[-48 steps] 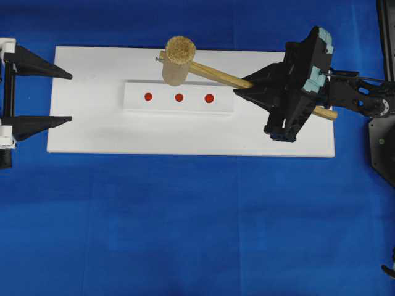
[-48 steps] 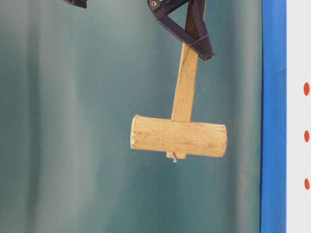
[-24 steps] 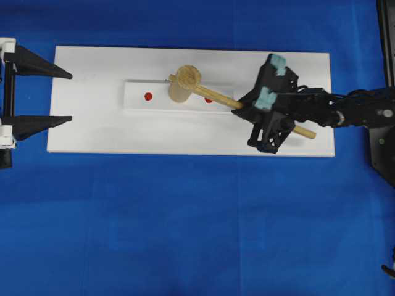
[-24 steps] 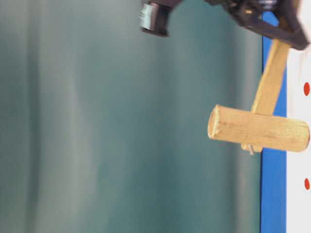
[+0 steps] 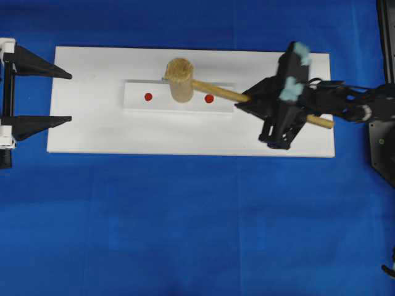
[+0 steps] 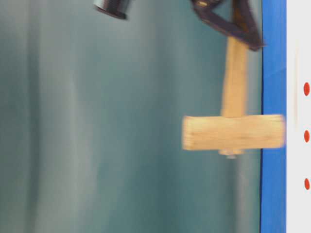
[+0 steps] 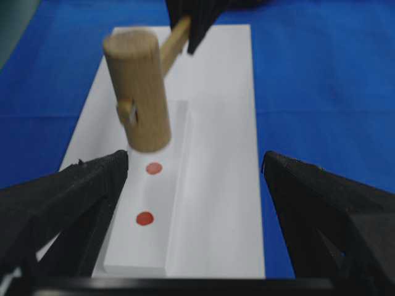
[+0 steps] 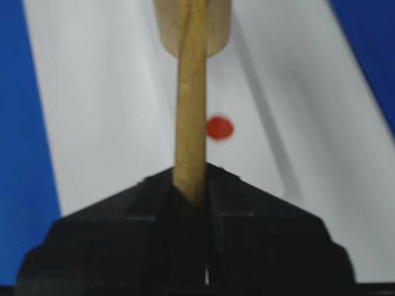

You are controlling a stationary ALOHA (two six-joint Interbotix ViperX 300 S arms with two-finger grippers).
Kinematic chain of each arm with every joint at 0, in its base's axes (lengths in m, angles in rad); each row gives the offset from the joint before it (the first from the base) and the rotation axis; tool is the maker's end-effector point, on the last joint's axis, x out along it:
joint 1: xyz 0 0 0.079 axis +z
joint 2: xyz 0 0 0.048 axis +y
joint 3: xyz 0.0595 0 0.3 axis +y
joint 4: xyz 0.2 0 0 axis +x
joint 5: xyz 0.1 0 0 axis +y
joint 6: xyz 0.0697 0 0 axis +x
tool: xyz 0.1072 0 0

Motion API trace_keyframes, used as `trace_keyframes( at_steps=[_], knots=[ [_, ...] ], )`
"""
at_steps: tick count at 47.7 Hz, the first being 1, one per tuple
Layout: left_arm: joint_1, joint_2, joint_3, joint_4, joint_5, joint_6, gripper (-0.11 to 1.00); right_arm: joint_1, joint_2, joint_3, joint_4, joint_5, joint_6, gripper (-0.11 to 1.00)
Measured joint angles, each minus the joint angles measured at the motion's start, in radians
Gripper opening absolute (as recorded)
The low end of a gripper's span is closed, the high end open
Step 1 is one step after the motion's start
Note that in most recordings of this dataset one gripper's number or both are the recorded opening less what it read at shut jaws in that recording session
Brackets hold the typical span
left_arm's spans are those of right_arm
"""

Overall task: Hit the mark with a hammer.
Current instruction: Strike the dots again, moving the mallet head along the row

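Note:
The hammer (image 5: 179, 79) is a light wooden mallet. Its head hangs over the middle of the white block (image 5: 137, 105) and hides the middle red mark. The other two red marks (image 5: 148, 97) (image 5: 209, 98) show on either side. My right gripper (image 5: 244, 102) is shut on the handle, also seen in the right wrist view (image 8: 190, 185). In the left wrist view the head (image 7: 137, 92) is blurred, just above the block, with two marks (image 7: 153, 168) showing. My left gripper (image 5: 71, 97) is open and empty at the board's left end.
The block lies on a white board (image 5: 92, 132) on blue cloth (image 5: 185, 222). The right arm's base (image 5: 382, 142) stands at the right edge. In the table-level view the hammer head (image 6: 233, 132) is close to the board's surface.
The right gripper swung the hammer head down from behind the block onto the middle mark. It has since lifted the head a little. The left gripper has not moved.

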Motion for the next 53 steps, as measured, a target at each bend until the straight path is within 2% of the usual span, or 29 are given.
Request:
trace_keyframes(
  at_steps=[15,25,34,47,53],
  knots=[
    [-0.002,0.000,0.000,0.000,0.000,0.000,0.89,0.000,-0.244,0.089,-0.002,0.020,-0.023,0.02],
    [0.000,0.000,0.002,0.000,0.000,0.000,0.89,0.000,-0.293,0.115,-0.002,0.028,-0.035,0.02],
    [0.000,0.000,0.000,0.000,0.000,0.002,0.89,-0.005,-0.247,0.135,-0.002,0.026,-0.037,0.02],
    [-0.002,0.000,0.000,0.000,0.000,-0.015,0.89,-0.021,0.006,0.167,0.006,0.029,-0.032,0.02],
    [0.000,-0.002,0.000,0.000,0.000,-0.029,0.89,-0.020,0.034,0.153,0.006,0.035,-0.043,0.02]
  ],
)
